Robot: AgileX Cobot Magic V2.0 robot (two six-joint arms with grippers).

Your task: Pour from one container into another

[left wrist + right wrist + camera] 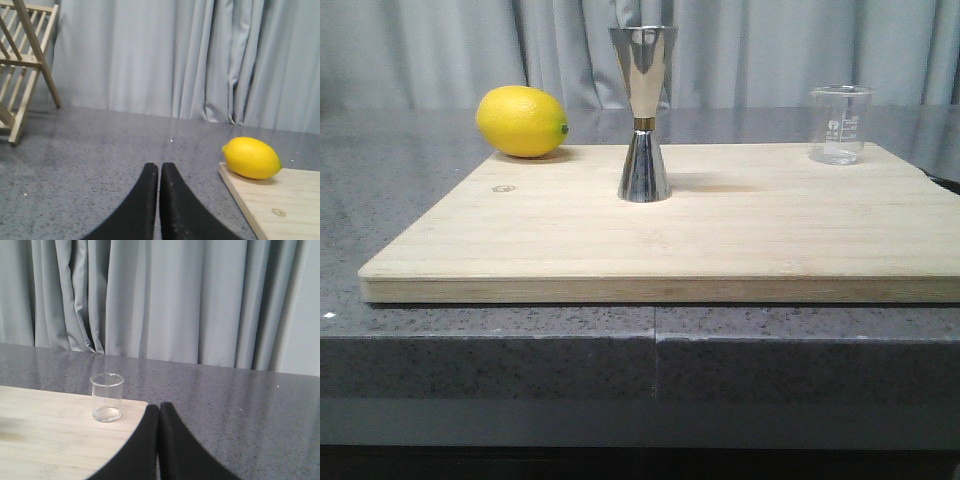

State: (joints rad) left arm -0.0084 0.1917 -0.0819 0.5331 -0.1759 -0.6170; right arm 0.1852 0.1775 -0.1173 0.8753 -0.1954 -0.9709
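The clear glass beaker stands upright at the far right corner of the wooden board; in the right wrist view the beaker sits on the board ahead and to the left of my fingers. The steel jigger, with a gold band at its waist, stands upright mid-board towards the back. My right gripper is shut and empty, short of the beaker and off to its side. Over the grey counter beside the board, my left gripper is shut and empty. Neither gripper shows in the front view.
A yellow lemon lies at the board's far left corner, also the lemon in the left wrist view. A wooden rack stands on the grey counter further left. Grey curtains hang behind.
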